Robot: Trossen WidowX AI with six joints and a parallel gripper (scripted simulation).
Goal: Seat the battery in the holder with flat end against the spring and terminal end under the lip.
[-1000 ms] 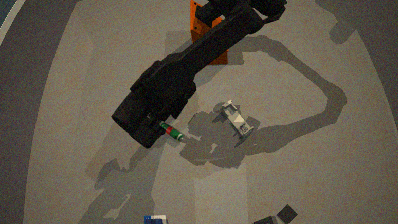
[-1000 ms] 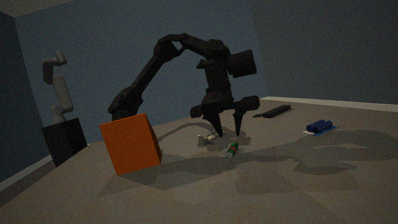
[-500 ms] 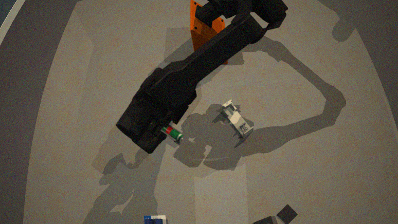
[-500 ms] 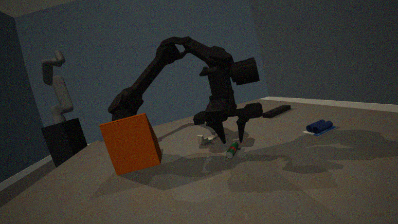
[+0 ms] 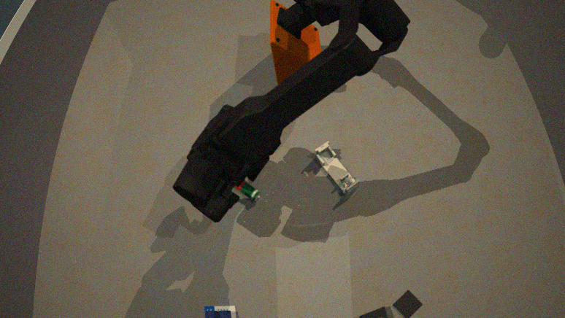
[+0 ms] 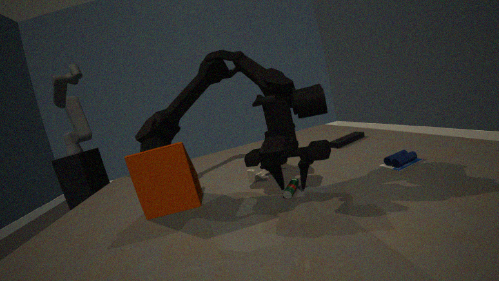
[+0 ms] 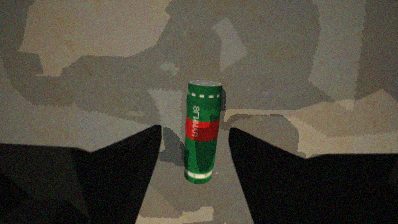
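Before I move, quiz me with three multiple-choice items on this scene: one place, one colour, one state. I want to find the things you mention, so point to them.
1. Where is the battery (image 5: 248, 189) (image 6: 291, 189) (image 7: 202, 132)?
A) In the holder (image 5: 337, 170) (image 6: 257, 174)
B) Between the tool's fingers, outside the holder
C) On the orange block (image 5: 291, 63) (image 6: 164, 181)

2. What colour is the band around the battery's middle?
A) Red
B) Blue
C) Yellow

3. How is the tool (image 6: 293, 189) (image 7: 195, 132)?
A) Shut on the battery
B) Shut on nothing
C) Open, with gaps at the battery's sides

Key:
1 B: the wrist view shows the battery between the fingers; the top view shows the holder apart from it.
2 A: the wrist view shows a red band on the green body.
3 C: the wrist view shows table on both sides of the battery, between it and the fingers.
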